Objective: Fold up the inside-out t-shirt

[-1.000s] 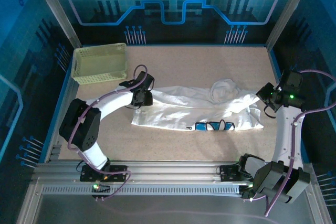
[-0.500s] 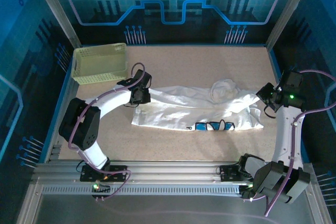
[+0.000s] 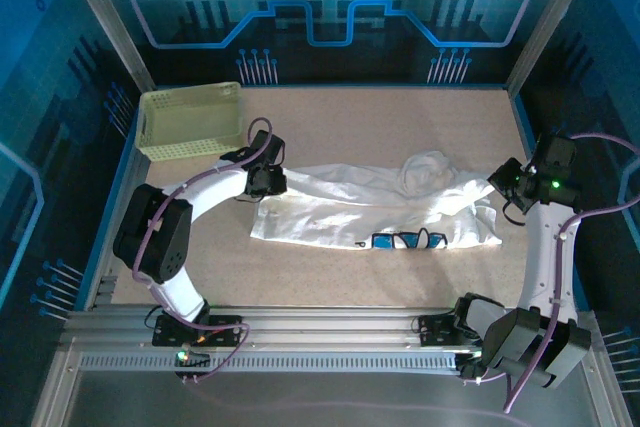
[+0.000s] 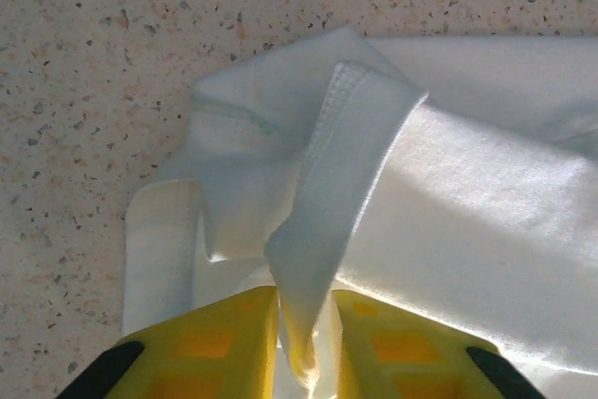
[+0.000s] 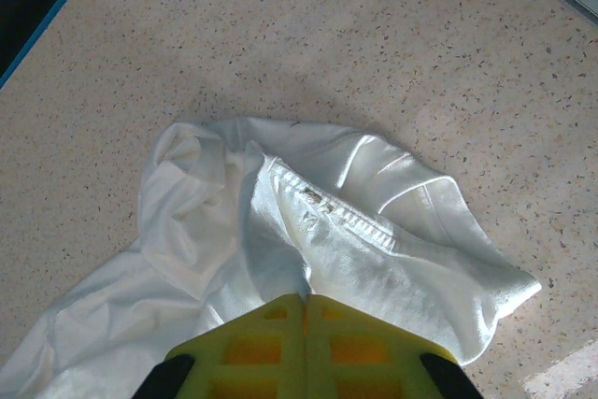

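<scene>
The white t-shirt [image 3: 372,209] lies stretched sideways across the middle of the table, with a blue-and-dark graphic [image 3: 410,240] on its near edge and a bunched lump toward the back right. My left gripper [image 3: 266,181] is at the shirt's left end. In the left wrist view its yellow fingers [image 4: 215,343] stand partly open around a hemmed fold of the t-shirt [image 4: 374,184]. My right gripper [image 3: 503,190] is at the shirt's right end. The right wrist view has its yellow fingers [image 5: 271,343] pressed together on a ridge of the t-shirt [image 5: 308,231].
A pale yellow-green lattice basket [image 3: 190,119] stands at the back left, just behind the left arm. Blue side walls and metal posts frame the speckled tabletop [image 3: 400,127]. The arms' bases sit on the rail [image 3: 330,332] at the near edge.
The left gripper has shifted slightly left and back at the shirt's left end and partly closed around the cloth. The right arm and the shirt's right end have not moved.
</scene>
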